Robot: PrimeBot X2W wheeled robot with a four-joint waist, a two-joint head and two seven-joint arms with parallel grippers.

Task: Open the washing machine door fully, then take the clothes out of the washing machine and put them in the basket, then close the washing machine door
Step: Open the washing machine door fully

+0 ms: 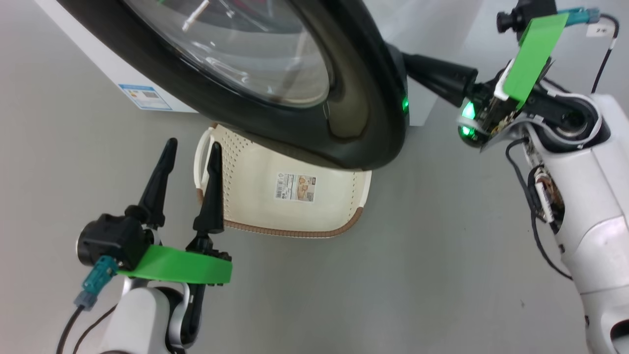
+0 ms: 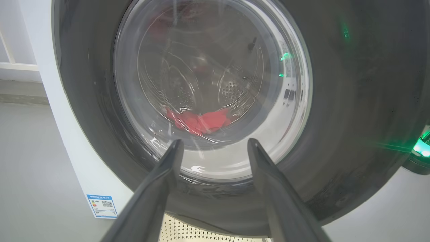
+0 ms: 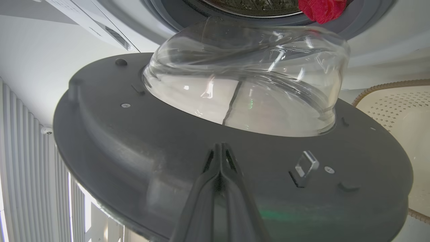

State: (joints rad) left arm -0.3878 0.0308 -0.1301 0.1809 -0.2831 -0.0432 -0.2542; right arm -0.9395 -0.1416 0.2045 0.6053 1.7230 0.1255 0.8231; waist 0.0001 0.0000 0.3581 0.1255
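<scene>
Opening the washing machine door (image 3: pixel 134 151), pressing the right gripper (image 3: pixel 220 148) clenched empty against its inner face, holding the left gripper (image 1: pixel 192 145) released beside the basket (image 1: pixel 304 231), needing more swing before reaching the clothes (image 3: pixel 320 10) beyond.

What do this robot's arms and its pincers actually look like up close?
Each arm is a glossy white shell with black joints. The left gripper and right gripper each carry two long, tapering black fingers, a bright green flat plate and a teal plug feeding a black cable. The right wrist shows exposed wiring and a glowing green light.
</scene>
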